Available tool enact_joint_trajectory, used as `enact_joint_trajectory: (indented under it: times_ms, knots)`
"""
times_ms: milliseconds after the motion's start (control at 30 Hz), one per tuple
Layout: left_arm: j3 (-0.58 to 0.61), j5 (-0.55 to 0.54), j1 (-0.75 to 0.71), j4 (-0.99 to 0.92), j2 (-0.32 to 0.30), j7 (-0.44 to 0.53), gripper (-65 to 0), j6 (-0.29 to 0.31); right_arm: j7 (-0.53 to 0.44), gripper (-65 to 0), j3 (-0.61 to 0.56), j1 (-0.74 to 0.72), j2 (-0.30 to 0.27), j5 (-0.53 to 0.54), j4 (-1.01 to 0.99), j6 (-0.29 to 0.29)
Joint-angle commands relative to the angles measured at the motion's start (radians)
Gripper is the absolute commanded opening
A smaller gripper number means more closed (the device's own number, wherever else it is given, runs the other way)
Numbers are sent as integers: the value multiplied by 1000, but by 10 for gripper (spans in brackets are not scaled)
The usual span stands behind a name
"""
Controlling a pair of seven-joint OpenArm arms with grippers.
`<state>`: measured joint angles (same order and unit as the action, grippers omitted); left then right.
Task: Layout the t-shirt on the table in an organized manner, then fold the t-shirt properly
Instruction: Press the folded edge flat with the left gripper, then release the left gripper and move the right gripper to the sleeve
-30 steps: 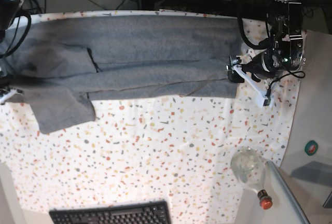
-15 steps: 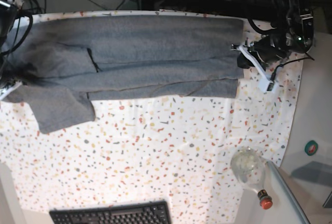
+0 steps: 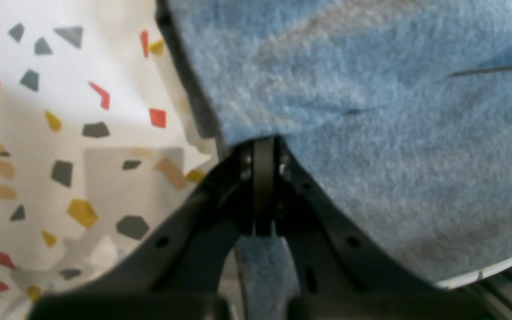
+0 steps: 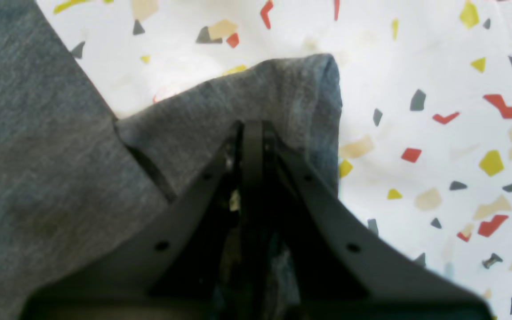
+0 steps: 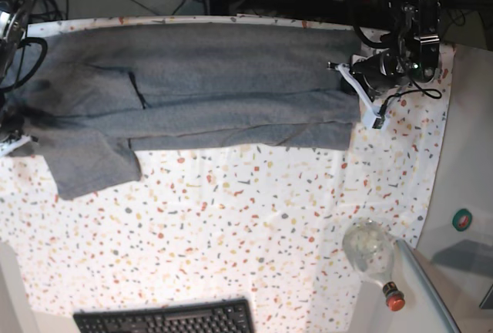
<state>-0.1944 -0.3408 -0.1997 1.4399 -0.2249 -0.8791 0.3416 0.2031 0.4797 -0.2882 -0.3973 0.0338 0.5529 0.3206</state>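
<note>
Left gripper is pinched tight on the hem edge of the t-shirt, jaws together with grey fabric draped over them. Right gripper is likewise clamped on a fold of cloth at the opposite end. Between the 2 arms, the shirt lies stretched along the far side of the table, one sleeve hanging toward the near side.

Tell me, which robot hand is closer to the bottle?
Left. The left gripper pinches the t-shirt's edge on the same side as the bottle; the right gripper grips the shirt at the far end.
</note>
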Motion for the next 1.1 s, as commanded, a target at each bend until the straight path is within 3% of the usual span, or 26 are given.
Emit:
enact_joint_trajectory:
  times_ms: [0, 267, 467, 567, 600, 700, 733, 767, 867, 1067]
  knots:
    - [-3, 7, 10, 8, -9, 2, -650, -5, -14, -650, 1, -26, -32, 2, 9, -4]
    - [-10, -1, 22, 106, -5, -1, -650, -5, -8, -650, 4, -46, -39, 4, 101, -1]
    - [-116, -2, -10, 187, -5, -2, -650, 1, 135, -650, 6, 82, 45, 5, 511, -1]
    - [-193, -36, -50, 238, -3, -5, -650, 3, 198, -650, 1, 43, 79, 4, 554, 2]
    - [-227, -80, -65, 247, -9, -13, -650, 3, 217, -650, -11, 5, 85, 4, 528, 2]
    - [-345, -252, -119, 247, -37, -38, -650, 3, 221, -350, -88, -102, 91, 4, 355, 2]
    - [-376, -307, -139, 246, -54, -44, -650, 3, 220, -269, -114, -135, 91, 4, 293, 4]
    - [-394, -346, -156, 247, -69, -44, -650, 3, 206, -234, -134, -161, 90, 4, 244, 4]
    - [-448, -412, -202, 253, -110, -42, -650, 3, 86, -267, -190, -222, 90, 4, 97, 4]
    - [-532, -410, -248, 244, -117, -42, -650, 3, -96, -278, -272, -322, 90, 4, -218, -4]
